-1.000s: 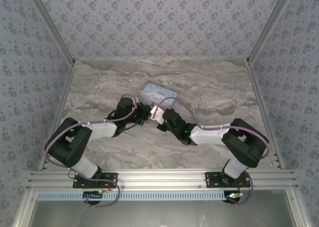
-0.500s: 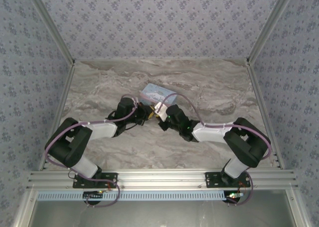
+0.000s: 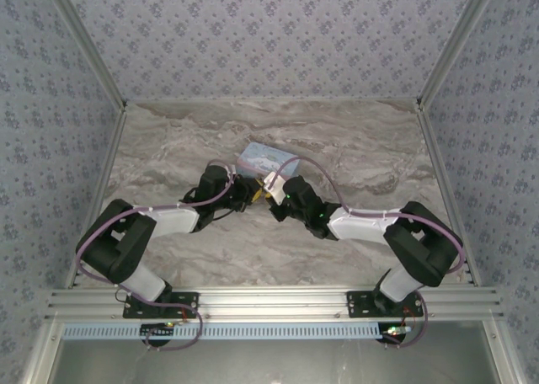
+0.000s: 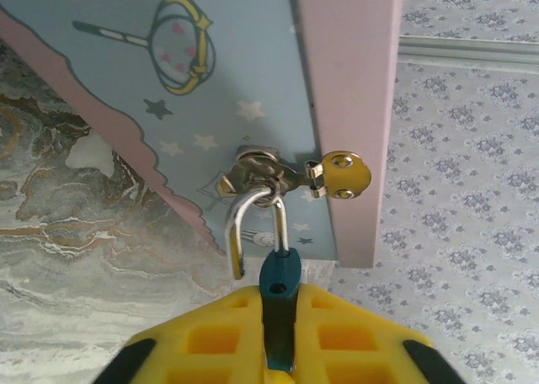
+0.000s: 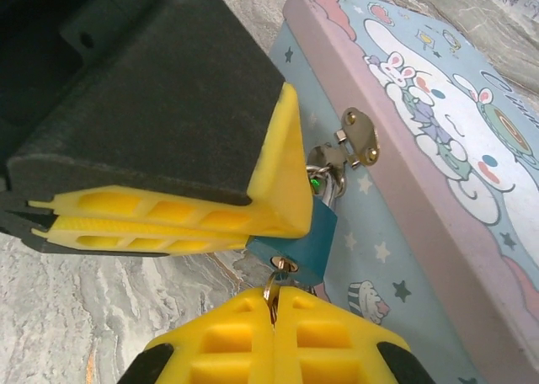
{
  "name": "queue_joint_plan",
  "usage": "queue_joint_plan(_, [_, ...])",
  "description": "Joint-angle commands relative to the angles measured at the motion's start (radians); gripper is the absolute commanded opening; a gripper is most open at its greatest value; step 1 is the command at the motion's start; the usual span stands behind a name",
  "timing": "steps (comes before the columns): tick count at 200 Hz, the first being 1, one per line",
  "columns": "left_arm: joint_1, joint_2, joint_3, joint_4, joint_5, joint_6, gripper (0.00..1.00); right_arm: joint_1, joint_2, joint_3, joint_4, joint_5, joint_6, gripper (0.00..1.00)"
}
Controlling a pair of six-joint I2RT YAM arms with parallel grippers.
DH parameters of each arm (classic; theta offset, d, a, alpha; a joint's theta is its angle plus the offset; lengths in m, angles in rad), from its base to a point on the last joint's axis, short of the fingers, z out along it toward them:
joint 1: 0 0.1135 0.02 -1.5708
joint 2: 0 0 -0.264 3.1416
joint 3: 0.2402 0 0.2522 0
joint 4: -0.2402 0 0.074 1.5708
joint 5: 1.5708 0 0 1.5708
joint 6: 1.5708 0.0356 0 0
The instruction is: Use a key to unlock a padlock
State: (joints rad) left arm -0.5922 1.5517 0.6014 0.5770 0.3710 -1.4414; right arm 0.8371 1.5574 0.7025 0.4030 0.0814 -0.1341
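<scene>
The tiny teal padlock [image 4: 280,273], its silvery shackle [image 4: 238,232] hooked through the tin's [image 4: 253,64] hasp, sits between the jaws of the slightly opening left hand [image 4: 278,312]. The right hand [image 5: 275,304], clamped on the key [image 5: 274,283] just beneath, has edged slightly away since a second ago.

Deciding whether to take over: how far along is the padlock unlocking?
Done: left gripper has the small teal-blue padlock between its jaws; right gripper holds the gold-coloured metal key at its underside, apparently inserted. In hand: the turn. Remaining: the thin silvery shackle is threaded through the latch of the light-blue cartoon tin box; released or not, unclear.
</scene>
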Motion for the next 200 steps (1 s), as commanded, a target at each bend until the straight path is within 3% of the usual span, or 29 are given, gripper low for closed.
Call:
queue_joint_plan(1, [-0.018,-0.019,0.019,-0.008,0.045,0.01,0.17,-0.033,-0.02,-0.017,-0.013,0.074,0.012,0.0])
queue_joint_plan(43, [-0.018,-0.025,0.015,-0.032,0.037,0.021,0.33,-0.039,-0.017,-0.038,-0.021,0.069,0.013,0.0])
queue_joint_plan(118, [0.035,-0.126,0.05,-0.281,0.016,0.174,0.45,-0.06,-0.017,-0.083,-0.03,0.037,0.06,0.0])
queue_joint_plan(171, [0.185,-0.189,0.196,-0.612,0.019,0.431,0.75,-0.087,-0.022,-0.077,-0.036,-0.043,0.14,0.0])
queue_joint_plan(200, [0.249,-0.137,0.28,-0.692,0.058,0.563,0.9,-0.1,-0.008,-0.084,-0.019,-0.063,0.178,0.0])
